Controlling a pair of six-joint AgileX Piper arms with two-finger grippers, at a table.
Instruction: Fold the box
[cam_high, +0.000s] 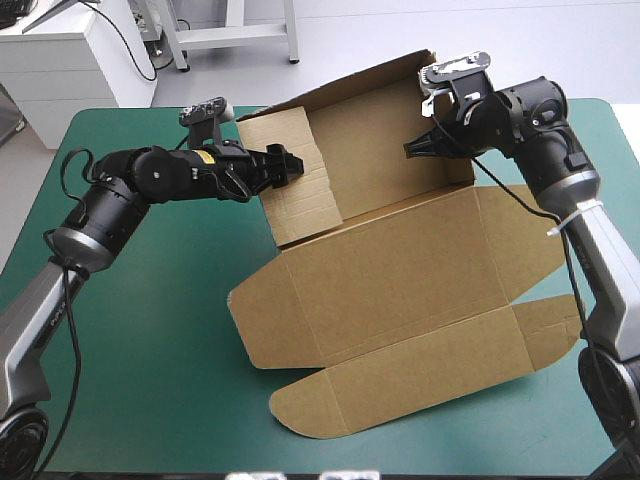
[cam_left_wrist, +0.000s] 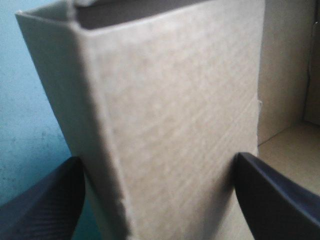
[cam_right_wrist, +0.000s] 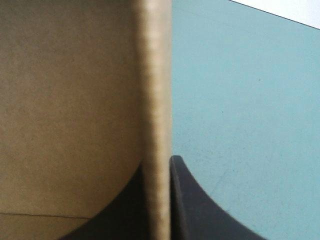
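Jaws: R gripper (cam_right_wrist: 159, 167) pinching box (cam_high: 400, 270) wall; L gripper (cam_left_wrist: 159, 162) spread astride another.

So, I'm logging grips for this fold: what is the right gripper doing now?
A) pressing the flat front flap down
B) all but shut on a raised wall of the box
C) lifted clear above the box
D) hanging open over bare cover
B: in the right wrist view the right gripper has its black fingers on either side of the edge of a raised wall of the box, nearly meeting.
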